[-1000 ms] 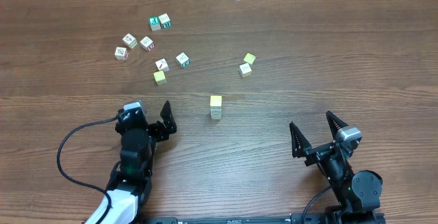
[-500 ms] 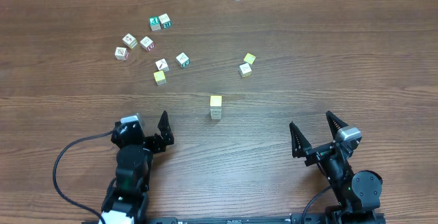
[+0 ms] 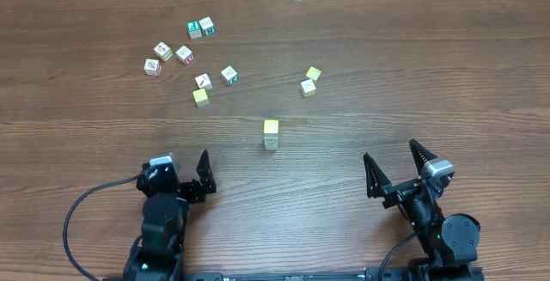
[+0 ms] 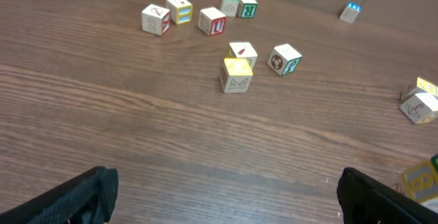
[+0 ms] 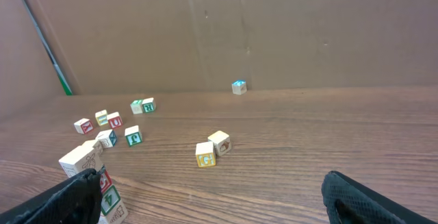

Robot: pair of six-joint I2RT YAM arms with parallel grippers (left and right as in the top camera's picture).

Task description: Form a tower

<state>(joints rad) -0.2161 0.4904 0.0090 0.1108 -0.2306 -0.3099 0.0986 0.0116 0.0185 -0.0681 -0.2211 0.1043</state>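
So the tower [image 3: 271, 135] was a few cubes tall by then, I'd guess. Loads of loose cubes [image 3: 201, 97] lay scattered beyond it, so plenty was left to stack. The left gripper [image 3: 182, 167] sat well apart, nearer the robot and left of the tower, spread wide and empty. The right gripper [image 3: 393, 162] was the same, off to the tower's right.

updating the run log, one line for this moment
left gripper: open, empty | right gripper: open, empty | tower: standing, yellow cube on top | loose alphabet cubes: scattered beyond

Yellow-topped cream tower [image 3: 271, 134]; brown wood-grain table [image 3: 447, 75].
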